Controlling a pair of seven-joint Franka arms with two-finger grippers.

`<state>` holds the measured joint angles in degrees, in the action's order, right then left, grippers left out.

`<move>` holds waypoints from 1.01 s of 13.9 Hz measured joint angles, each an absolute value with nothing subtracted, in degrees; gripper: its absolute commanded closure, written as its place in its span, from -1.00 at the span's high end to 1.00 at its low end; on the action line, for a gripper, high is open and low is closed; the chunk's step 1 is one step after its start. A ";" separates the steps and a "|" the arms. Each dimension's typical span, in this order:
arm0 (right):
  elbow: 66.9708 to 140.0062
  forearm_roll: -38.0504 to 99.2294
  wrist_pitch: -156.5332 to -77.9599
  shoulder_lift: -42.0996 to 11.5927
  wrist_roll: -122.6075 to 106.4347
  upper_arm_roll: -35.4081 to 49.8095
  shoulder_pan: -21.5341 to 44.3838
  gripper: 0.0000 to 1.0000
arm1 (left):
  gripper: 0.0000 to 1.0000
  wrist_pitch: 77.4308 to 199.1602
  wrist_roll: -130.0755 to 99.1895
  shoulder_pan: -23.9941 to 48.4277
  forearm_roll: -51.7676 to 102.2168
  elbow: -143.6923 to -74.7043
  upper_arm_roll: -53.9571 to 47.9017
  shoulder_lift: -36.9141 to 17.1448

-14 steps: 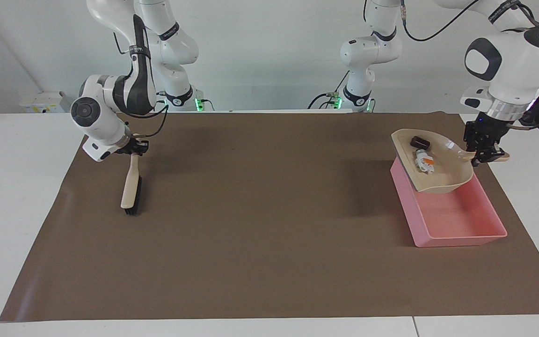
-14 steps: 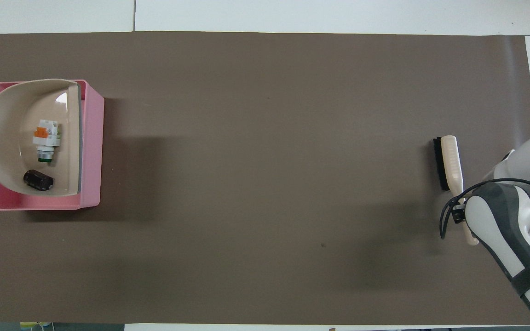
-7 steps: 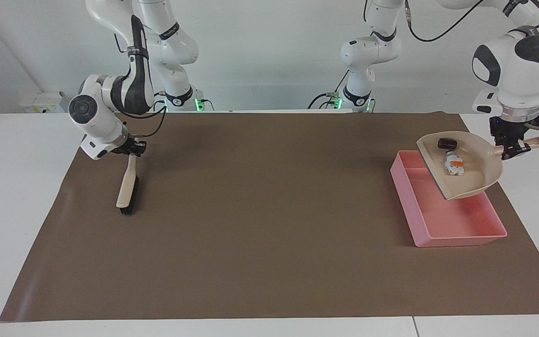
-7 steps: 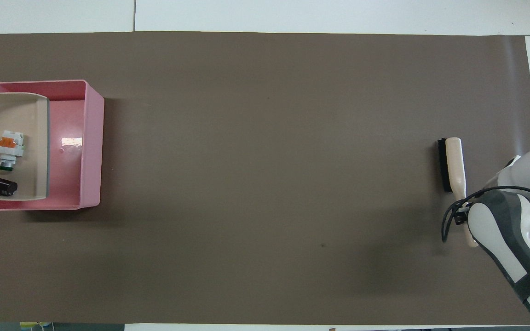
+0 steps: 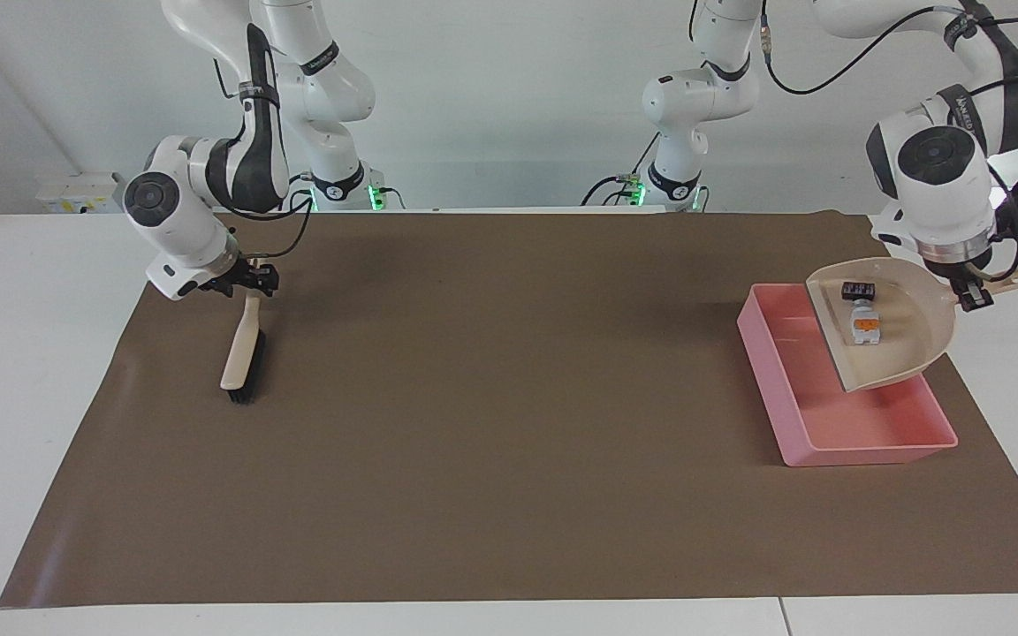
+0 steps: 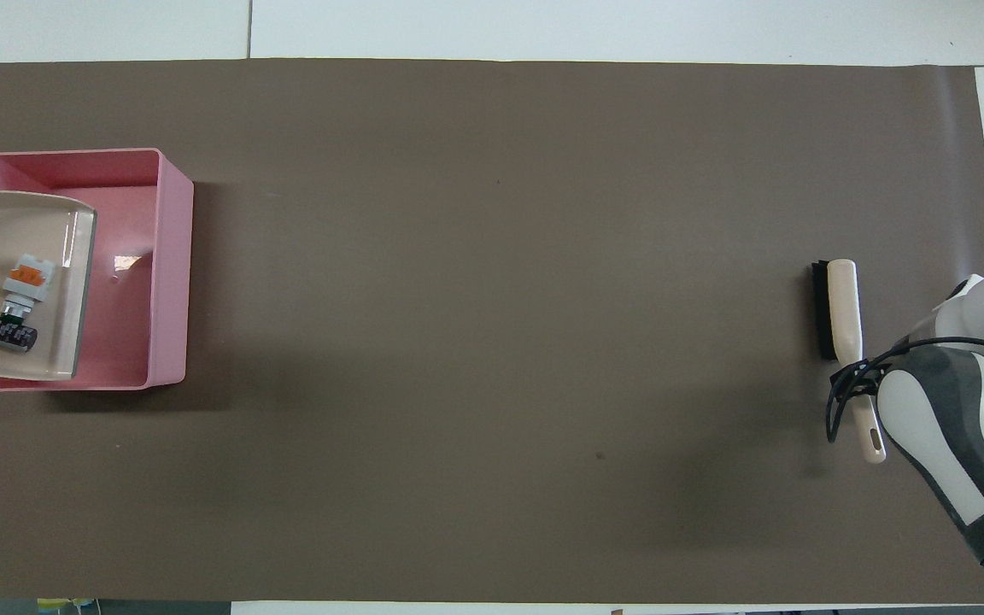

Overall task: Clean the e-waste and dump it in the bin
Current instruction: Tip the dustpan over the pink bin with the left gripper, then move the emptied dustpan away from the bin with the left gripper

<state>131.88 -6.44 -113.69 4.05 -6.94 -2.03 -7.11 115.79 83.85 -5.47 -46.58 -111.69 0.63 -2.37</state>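
Two robot arms — each ending in one gripper. One pink bin. One beige dustpan holding two e-waste parts: one white-grey block, one dark chip. One brush — one brown mat.

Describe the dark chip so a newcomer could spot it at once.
Find the pink bin at the left arm's end of the brown mat. Over it the left gripper holds a beige dustpan. Of the two parts inside, the dark chip is the flat blackish rectangle, not the white-grey block with an orange mark.
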 measured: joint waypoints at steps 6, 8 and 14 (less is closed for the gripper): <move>119.39 -6.43 -113.67 5.52 -6.10 0.55 -6.21 1.00 | -1.00 111.16 75.26 -0.07 -56.45 -115.93 0.52 -2.48; 114.45 -6.36 -112.42 5.63 -1.53 -0.40 -3.54 1.00 | -1.00 107.30 73.26 2.16 -58.36 -115.77 0.49 -2.31; 91.01 -3.46 -89.25 1.51 6.17 -3.58 0.00 1.00 | -1.00 97.54 70.23 5.90 -60.06 -112.27 0.42 -2.03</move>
<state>91.01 -3.46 -89.25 1.51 6.17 -3.58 0.00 97.54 70.23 5.90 -60.06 -112.27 0.42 -2.03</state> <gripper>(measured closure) 0.000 0.665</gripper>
